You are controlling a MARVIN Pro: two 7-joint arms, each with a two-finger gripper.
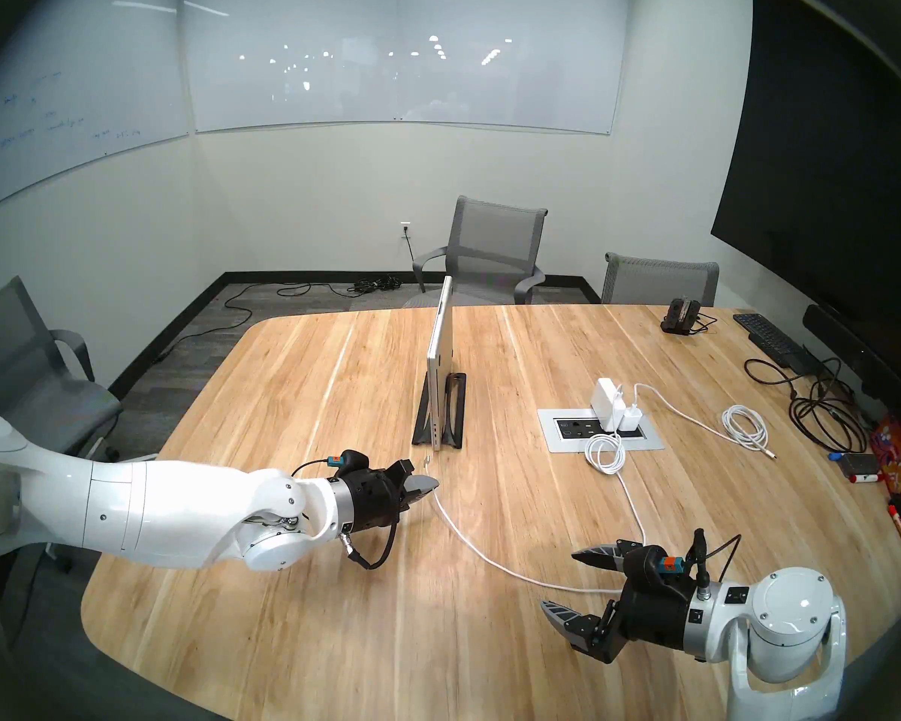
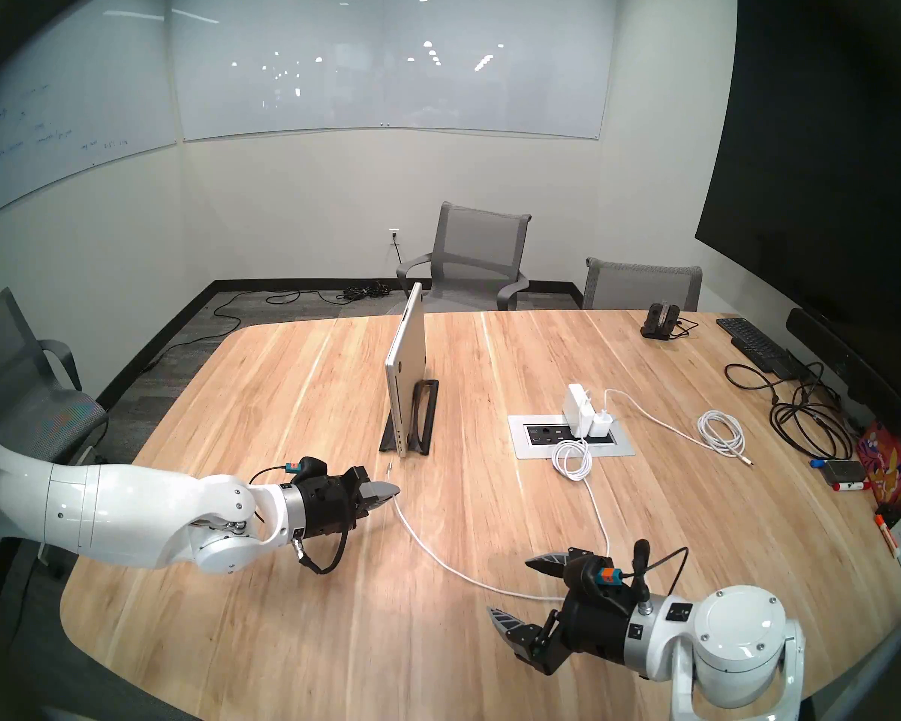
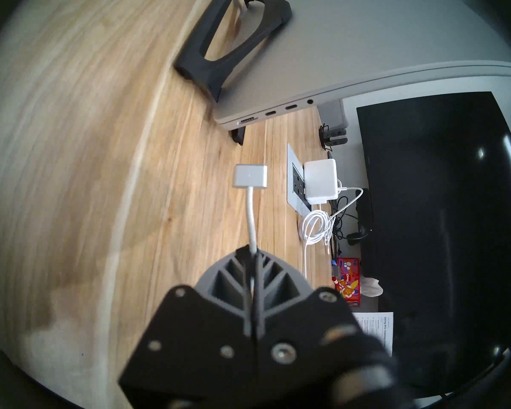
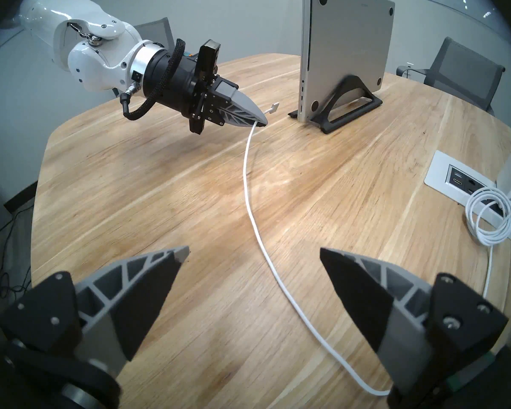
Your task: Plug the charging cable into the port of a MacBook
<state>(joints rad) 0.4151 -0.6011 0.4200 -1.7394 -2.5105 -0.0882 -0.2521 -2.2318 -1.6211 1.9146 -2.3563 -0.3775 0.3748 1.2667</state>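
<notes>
Inspecting the charging cable (image 3: pixel 250 219), we judge it light and limp, its short free end likely to droop, so a grip close behind the flat connector (image 3: pixel 250 176) suits best. We find the left gripper (image 3: pixel 255 253) fully closed on the cord just behind that connector, which hangs near the ports at twelve o'clock on the upright MacBook (image 3: pixel 351 57). We note the right gripper (image 4: pixel 254 259) spread wide, holding nothing.
</notes>
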